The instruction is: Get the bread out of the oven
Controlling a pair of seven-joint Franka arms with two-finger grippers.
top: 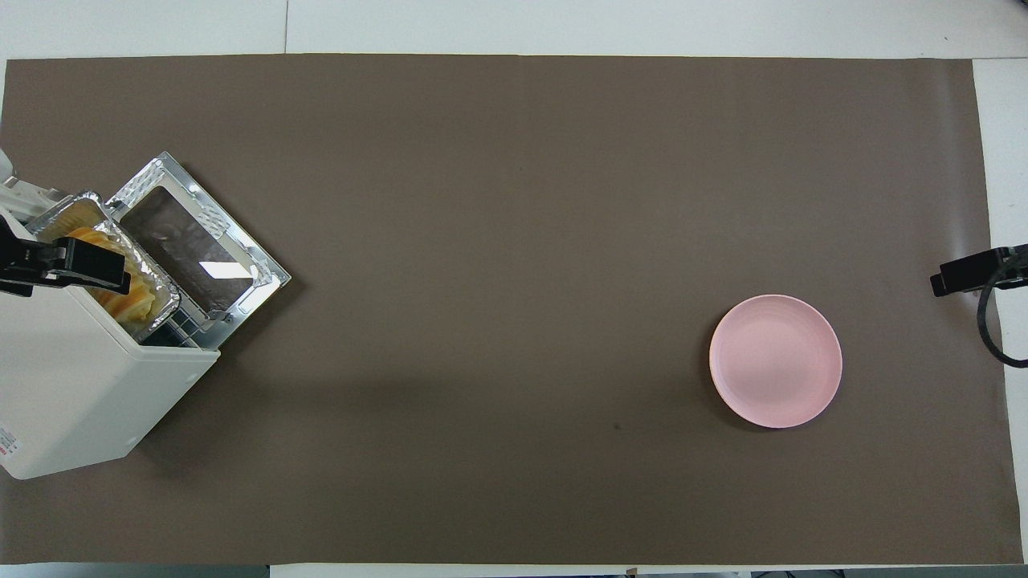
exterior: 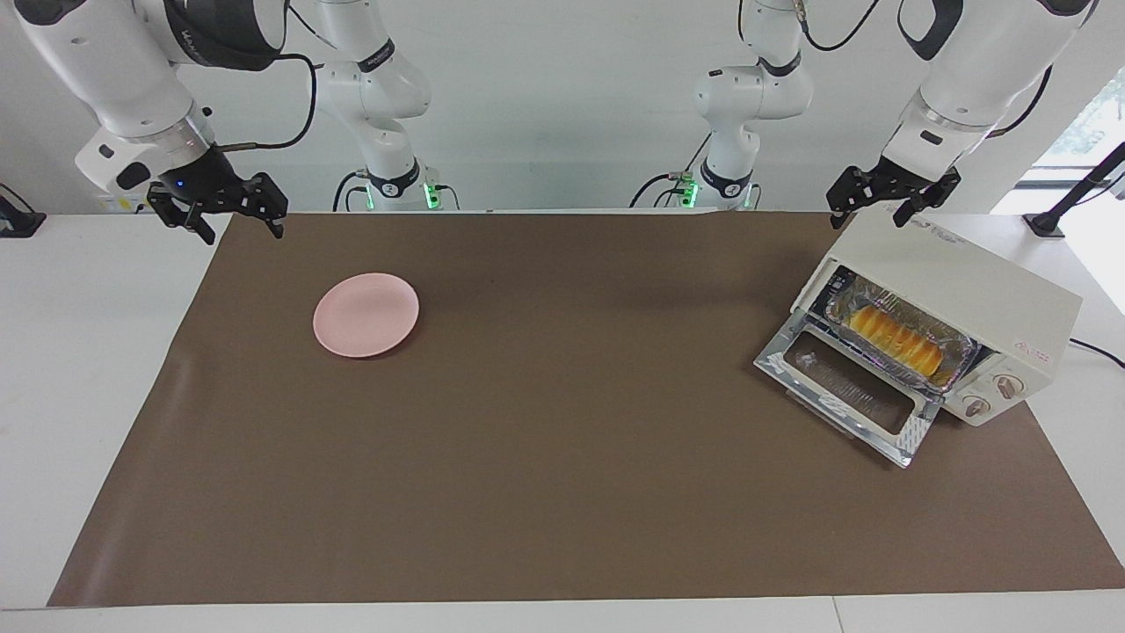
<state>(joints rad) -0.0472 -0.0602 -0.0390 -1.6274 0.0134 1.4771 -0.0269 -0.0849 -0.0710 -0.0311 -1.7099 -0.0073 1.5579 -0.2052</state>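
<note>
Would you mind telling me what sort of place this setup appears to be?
Most likely a robotics lab staged as a kitchen: two arms mounted at a white table under a brown mat, with a toaster oven and pink plate as props.

Facing view: camera mounted high across the desk (exterior: 562, 615), looking back at both robot bases, whole brown mat (exterior: 562, 492) in frame. Overhead view: camera high above the robots' end, aimed forward and steeply down, mat filling the frame. Shared: mat, oven (exterior: 954, 290), pink plate (exterior: 366, 314), appearing half a turn apart.
</note>
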